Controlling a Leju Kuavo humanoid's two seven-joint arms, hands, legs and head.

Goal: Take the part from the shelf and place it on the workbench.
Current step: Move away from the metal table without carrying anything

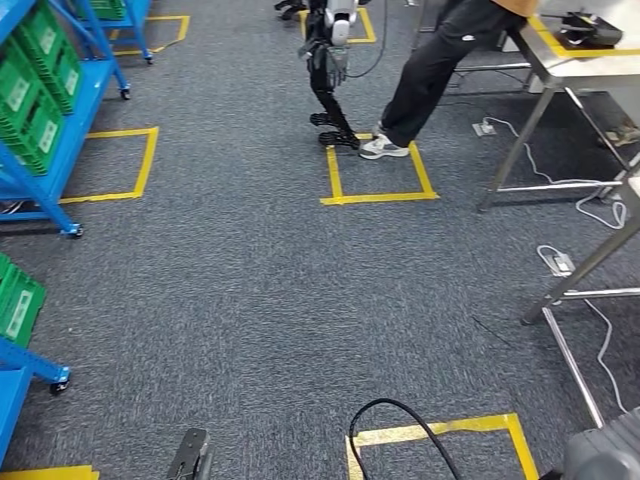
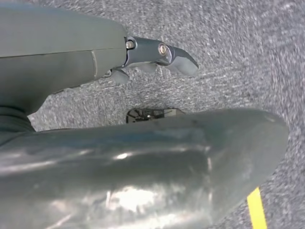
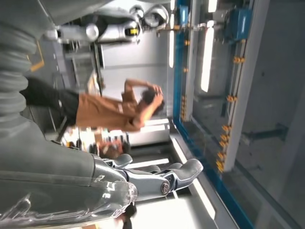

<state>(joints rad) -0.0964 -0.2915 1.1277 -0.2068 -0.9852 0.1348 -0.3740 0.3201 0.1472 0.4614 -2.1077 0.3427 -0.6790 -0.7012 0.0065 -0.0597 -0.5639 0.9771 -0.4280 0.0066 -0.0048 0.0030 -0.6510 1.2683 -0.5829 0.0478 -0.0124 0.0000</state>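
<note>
Blue shelves (image 1: 72, 110) with green bins (image 1: 34, 95) stand along the left in the head view; I cannot make out any part in them. Light tables (image 1: 573, 65) on metal legs line the right side. My left hand (image 1: 190, 455) shows at the bottom edge, low over the carpet. In the left wrist view the left hand (image 2: 107, 62) holds nothing, its dark fingers (image 2: 162, 51) stretched out over the carpet. At the bottom right corner is my right arm's grey ribbed cover (image 1: 604, 450). My right hand (image 3: 107, 183) holds nothing, its fingers (image 3: 169, 177) straight.
A person (image 1: 430, 70) in dark trousers stands at the top by a yellow tape square (image 1: 377, 180); another robot (image 1: 332, 70) stands beside them. White cables and a power strip (image 1: 562, 265) lie near the table legs. A black cable (image 1: 400, 430) loops at the bottom.
</note>
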